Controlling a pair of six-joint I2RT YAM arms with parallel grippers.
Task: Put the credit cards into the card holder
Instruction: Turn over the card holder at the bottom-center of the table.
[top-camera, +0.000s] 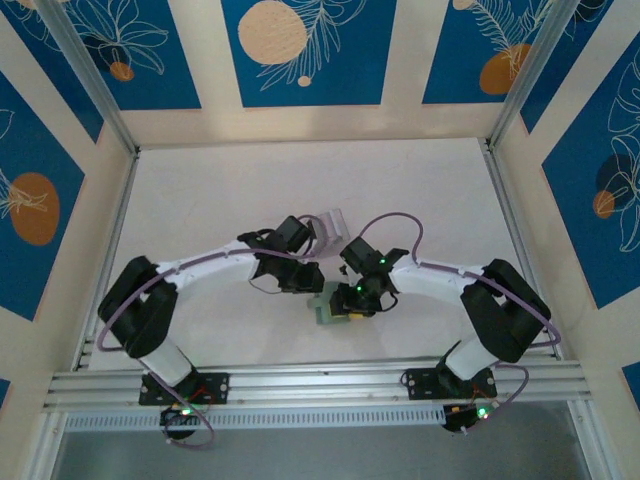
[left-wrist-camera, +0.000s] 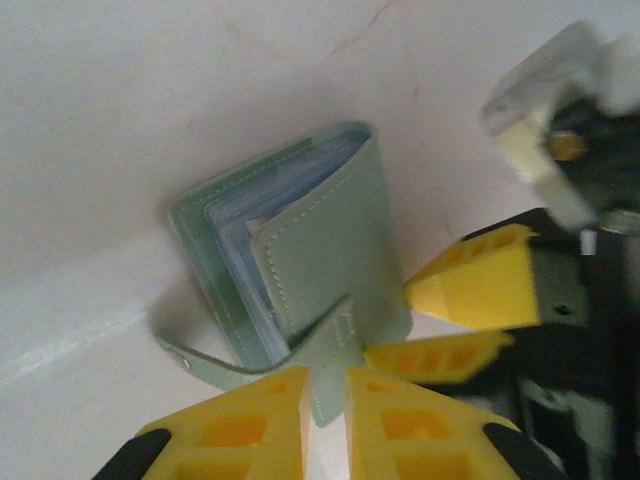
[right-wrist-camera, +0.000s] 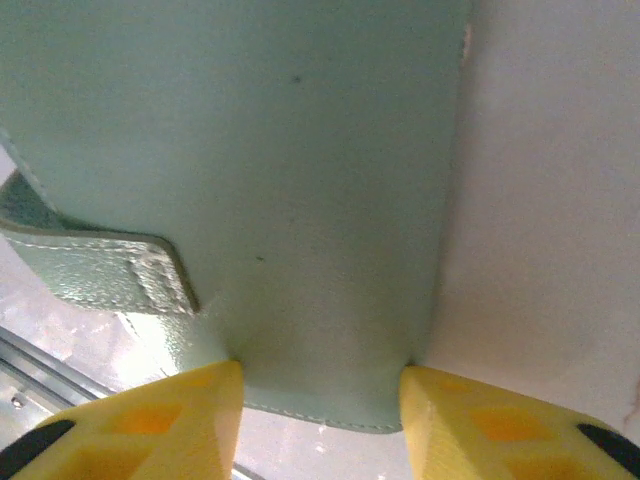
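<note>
The sage-green card holder (top-camera: 326, 312) lies on the white table between the two arms. From the left wrist it shows partly open (left-wrist-camera: 320, 240), with clear sleeves inside. My left gripper (left-wrist-camera: 325, 400) is nearly shut above it, not holding it, also in the top view (top-camera: 312, 292). My right gripper (right-wrist-camera: 320, 390) stands open with the holder's cover (right-wrist-camera: 300, 180) between the fingers, touching both; it meets the holder's right corner (left-wrist-camera: 392, 322) (top-camera: 347, 306). A pale lavender-white stack of credit cards (top-camera: 331, 221) lies just beyond the left wrist.
Aluminium frame rails (top-camera: 300, 380) run along the near edge by the arm bases, and patterned blue walls (top-camera: 300, 50) box in the table. A blurred pale grey block (left-wrist-camera: 540, 120) sits by the right arm's body. Open tabletop (top-camera: 220, 190) lies at the back.
</note>
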